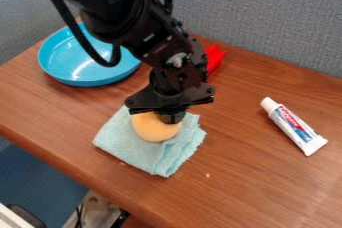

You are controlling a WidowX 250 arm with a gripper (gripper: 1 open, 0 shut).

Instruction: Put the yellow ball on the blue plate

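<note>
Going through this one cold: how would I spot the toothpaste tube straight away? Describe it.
On the wooden table, look to the right side of the picture, away from the teal cloth. A white tube lies there at a slant, its cap toward the grey wall. Unlike the round blue plate, it is slim, with red and blue print.

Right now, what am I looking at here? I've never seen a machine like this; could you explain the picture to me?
The black machine is a single robot arm, seen from a camera looking down at the table. It reaches in from the top, ending in a gripper, a kind of mechanical hand, now closed down around the top of the yellow ball. The ball is on a crumpled light-blue cloth. Behind the arm sits a round blue plate with a raised rim, where the ball is meant to go. A red object peeks out beyond the gripper, and a toothpaste tube lies to one side.
</note>
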